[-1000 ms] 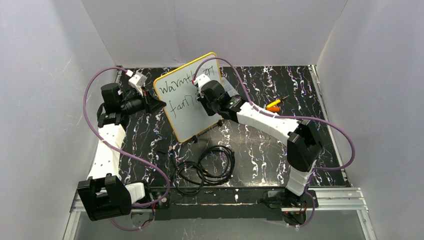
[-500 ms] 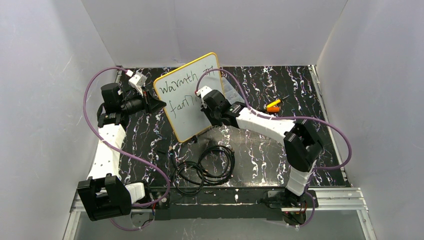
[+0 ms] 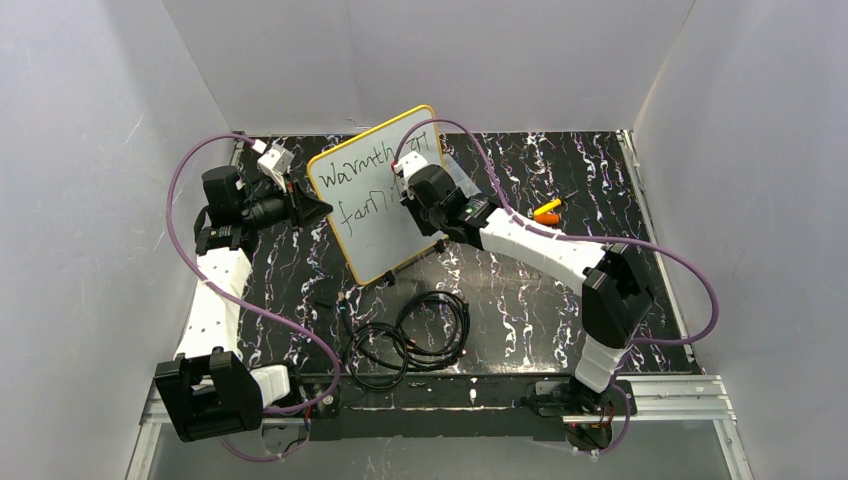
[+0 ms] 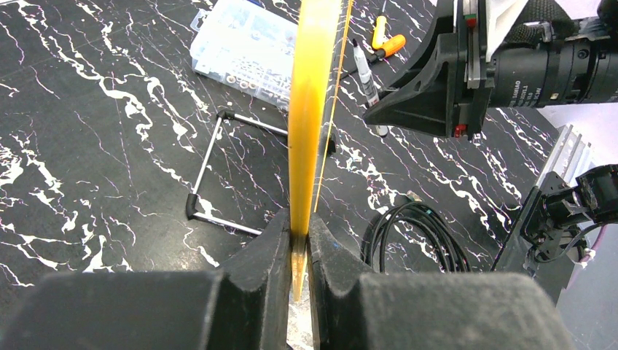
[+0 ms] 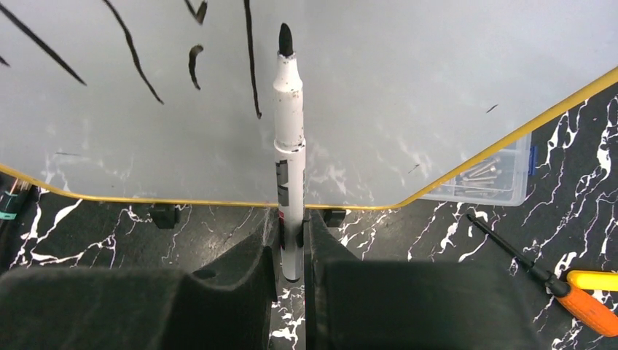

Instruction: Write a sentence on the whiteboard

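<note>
Over black marbled table [image 3: 500,310], pressing the right gripper's [image 5: 291,235] tightly clamped white black-tipped marker [image 5: 288,146] too hard (tip near the surface) could twist the yellow-framed white whiteboard [image 3: 372,200] from the left gripper's [image 4: 299,227] closed pinch.

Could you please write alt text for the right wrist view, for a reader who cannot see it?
The right tool grips a white marker, its black tip pointing at the whiteboard beside black handwritten strokes. Past the board's yellow frame, a clear compartment box and an orange-handled screwdriver lie on the black marbled table.
</note>
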Action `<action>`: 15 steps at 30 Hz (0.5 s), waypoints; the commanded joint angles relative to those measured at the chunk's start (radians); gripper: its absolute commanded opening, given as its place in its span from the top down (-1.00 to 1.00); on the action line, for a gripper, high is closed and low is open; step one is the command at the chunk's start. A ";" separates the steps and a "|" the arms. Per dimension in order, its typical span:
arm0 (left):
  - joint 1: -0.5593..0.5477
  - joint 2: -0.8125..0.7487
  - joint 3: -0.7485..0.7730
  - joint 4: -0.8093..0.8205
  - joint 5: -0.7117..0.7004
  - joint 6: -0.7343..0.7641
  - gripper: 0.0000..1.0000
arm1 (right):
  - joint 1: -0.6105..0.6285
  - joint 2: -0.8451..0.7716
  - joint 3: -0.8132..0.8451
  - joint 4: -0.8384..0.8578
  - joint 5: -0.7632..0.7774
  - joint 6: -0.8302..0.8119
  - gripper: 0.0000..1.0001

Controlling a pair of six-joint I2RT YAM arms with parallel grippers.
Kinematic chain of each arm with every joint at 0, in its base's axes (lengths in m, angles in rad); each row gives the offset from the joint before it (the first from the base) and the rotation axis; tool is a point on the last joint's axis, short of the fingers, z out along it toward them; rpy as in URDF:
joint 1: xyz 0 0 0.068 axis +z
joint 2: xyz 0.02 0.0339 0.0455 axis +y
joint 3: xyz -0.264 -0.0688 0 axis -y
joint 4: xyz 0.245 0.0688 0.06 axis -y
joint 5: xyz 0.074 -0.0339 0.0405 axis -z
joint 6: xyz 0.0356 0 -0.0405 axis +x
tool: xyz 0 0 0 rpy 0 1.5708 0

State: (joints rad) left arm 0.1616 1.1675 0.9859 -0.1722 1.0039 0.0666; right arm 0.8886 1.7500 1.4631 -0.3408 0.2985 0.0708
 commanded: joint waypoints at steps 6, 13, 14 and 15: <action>-0.008 -0.025 -0.009 -0.016 0.047 -0.018 1.00 | -0.032 0.052 0.060 0.003 -0.001 -0.016 0.97; -0.008 -0.026 -0.011 -0.016 0.047 -0.019 1.00 | -0.036 0.057 0.027 -0.001 -0.017 -0.006 0.97; -0.009 -0.026 -0.009 -0.016 0.047 -0.019 1.00 | -0.036 0.056 0.022 -0.002 -0.017 -0.004 0.97; -0.009 -0.026 -0.010 -0.015 0.047 -0.019 1.00 | -0.036 0.054 0.016 -0.002 -0.018 -0.003 0.97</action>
State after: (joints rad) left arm 0.1616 1.1675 0.9859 -0.1722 1.0046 0.0662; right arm 0.8574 1.7985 1.4796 -0.3496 0.2882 0.0711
